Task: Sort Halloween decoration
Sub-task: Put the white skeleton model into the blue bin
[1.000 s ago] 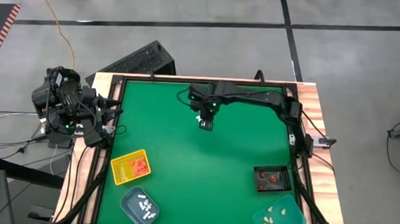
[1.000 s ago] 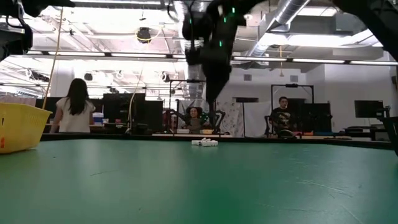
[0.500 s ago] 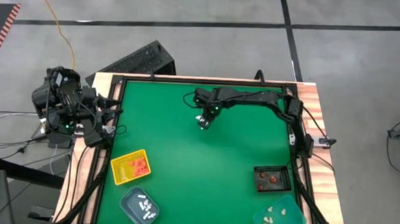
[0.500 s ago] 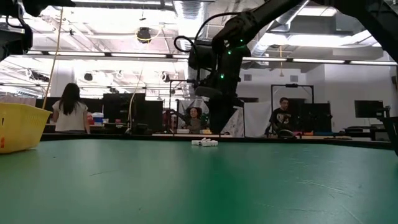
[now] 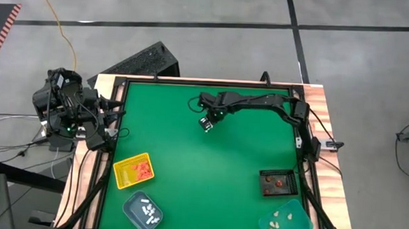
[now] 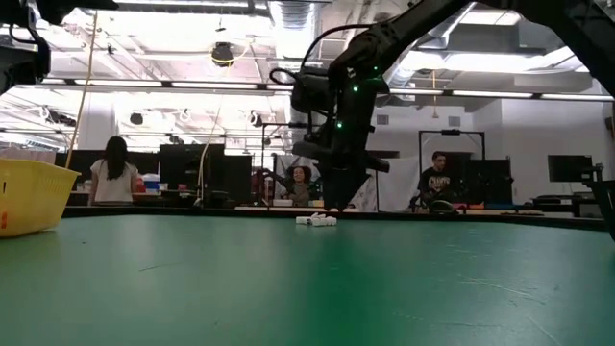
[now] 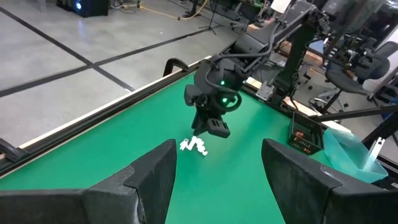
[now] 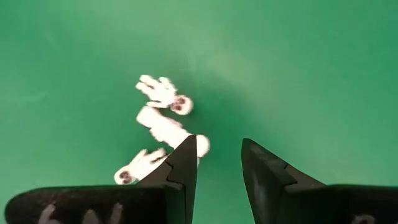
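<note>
The green counter [image 5: 187, 170] is carrying the sorting trays along its near edge, while the loose Halloween decoration [image 8: 163, 130], a small cluster of white skeleton-like trinkets, is lying far from them near the back of the mat. The right arm is reaching out over that spot, and the right gripper [image 5: 205, 124] is hanging just above the cluster; the left gripper [image 7: 217, 180] is waiting off the counter's left edge, well apart, its fingers about half open. So the right arm is plainly the nearer one. Its fingers [image 8: 184, 168] are standing partly apart with nothing between them. In its own wrist view the trinkets are sitting off to one finger's side rather than in the gap, one piece touching or passing under that fingertip, and the cluster's long axis is running roughly along the fingers' reach, so I judge a small sideways shift is needed before closing.
</note>
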